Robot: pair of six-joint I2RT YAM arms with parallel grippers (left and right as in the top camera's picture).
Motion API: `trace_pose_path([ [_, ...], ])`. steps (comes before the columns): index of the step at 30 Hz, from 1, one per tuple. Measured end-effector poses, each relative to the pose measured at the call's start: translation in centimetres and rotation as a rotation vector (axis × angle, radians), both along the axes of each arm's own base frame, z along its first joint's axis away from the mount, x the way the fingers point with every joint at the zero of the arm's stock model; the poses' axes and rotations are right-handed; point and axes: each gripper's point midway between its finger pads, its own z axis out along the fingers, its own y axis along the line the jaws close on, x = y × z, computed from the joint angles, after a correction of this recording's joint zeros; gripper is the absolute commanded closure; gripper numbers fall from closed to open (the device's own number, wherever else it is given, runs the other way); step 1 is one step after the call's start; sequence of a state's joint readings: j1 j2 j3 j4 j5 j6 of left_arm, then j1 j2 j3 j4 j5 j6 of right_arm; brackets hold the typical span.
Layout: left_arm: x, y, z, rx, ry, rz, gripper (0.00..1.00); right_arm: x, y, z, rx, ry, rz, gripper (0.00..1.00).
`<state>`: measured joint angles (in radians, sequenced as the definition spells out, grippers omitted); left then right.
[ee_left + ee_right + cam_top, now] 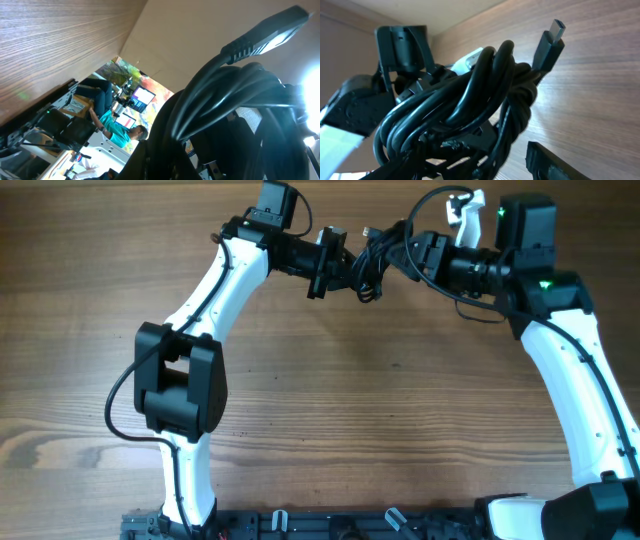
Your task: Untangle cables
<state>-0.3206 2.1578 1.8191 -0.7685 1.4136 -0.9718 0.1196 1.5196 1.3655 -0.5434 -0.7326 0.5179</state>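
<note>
Wood-grain brown covers the whole surface (340, 410). At its near edge the 2 arms are mounted, the left arm (228, 285) toward the near-left corner and the right arm (580, 380) at the near-right corner. Both reach toward the far edge and bend inward, so the left hand (345, 268) and the right hand (412, 256) face each other near the middle of that edge.

Between them sits the cable bundle (376, 262), a black knot of several loops that meets both hands. It hangs above the surface.

In the right wrist view the bundle fills the frame, its strands wound over each other. 1 flat-ended plug (551, 37) sticks up out of the knot. 1 black finger (555, 162) of the right hand shows just beside the strands and the other is hidden, but this hand is open, not clenched.

In the left wrist view the strands cover the fingers, but the left hand is closed on the bundle. Beyond the surface's edge in that view, a person in a teal shirt (120, 131) sits by lit monitors (142, 97).
</note>
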Motion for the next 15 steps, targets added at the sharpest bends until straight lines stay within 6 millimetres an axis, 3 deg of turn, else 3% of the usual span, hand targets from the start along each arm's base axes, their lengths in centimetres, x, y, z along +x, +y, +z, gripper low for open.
trace_pose_path([
  [4,0.0,0.0,0.3,-0.014,-0.002,-0.006,0.96,0.5,0.9,0.2,0.011,0.002,-0.022,0.35],
  [7,-0.4,-0.8,0.4,-0.025,-0.039,-0.025,0.96,1.7,2.1,-0.6,0.010,0.007,-0.053,0.50],
  [12,-0.9,-2.3,0.2,-0.018,-0.088,-0.047,0.96,2.7,2.9,-1.4,0.020,0.044,-0.116,0.92],
  [15,-0.7,-2.5,-0.4,-0.001,-0.162,-0.043,0.96,2.6,2.5,-1.9,0.012,0.073,-0.132,0.96],
])
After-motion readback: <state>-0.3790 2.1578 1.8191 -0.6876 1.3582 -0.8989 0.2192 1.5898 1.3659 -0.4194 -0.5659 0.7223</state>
